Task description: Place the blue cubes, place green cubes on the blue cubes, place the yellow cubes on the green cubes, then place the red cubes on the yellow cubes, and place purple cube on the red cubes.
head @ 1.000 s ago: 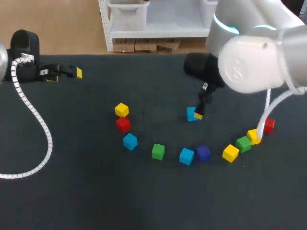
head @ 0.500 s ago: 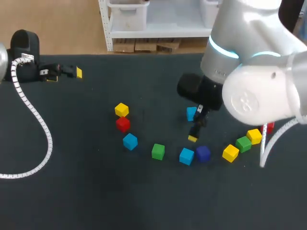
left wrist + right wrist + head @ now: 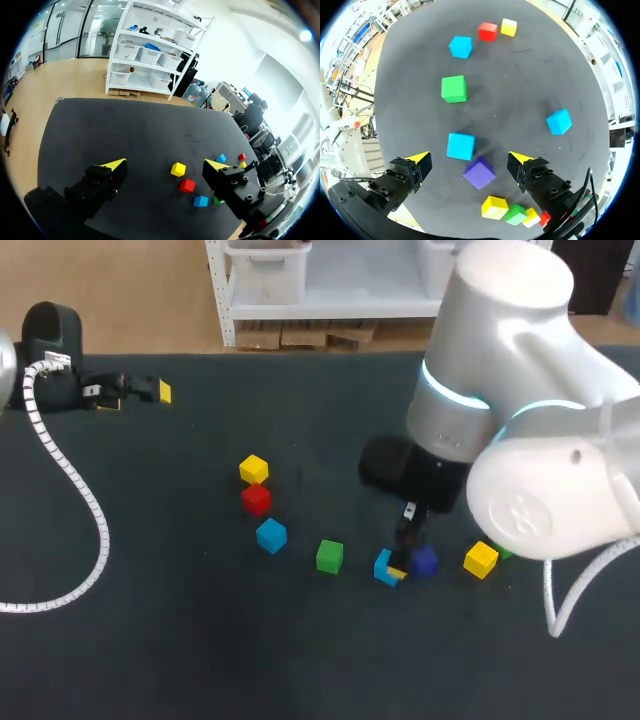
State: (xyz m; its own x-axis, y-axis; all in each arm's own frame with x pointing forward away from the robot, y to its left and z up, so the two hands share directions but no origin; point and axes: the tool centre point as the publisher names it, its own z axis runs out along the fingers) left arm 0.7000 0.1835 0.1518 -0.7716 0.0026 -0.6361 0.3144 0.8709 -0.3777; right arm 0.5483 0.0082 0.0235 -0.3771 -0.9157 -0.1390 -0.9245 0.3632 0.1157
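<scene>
Jaws of right gripper [image 3: 469, 157] stand wide before three blue cubes [image 3: 460, 146] [image 3: 460, 46] [image 3: 558, 122], one purple cube [image 3: 479, 173]

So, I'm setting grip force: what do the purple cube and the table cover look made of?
Purple cube: probably painted wood or hard plastic, matte; crisp edges, even colour, no glare. Table cover: looks like dark matte fabric or a rubber mat; no reflections show on it. Neither is certain.

Blue cube [image 3: 460, 146]: purple cube [image 3: 479, 173] just beside one corner; other sides free.
</scene>
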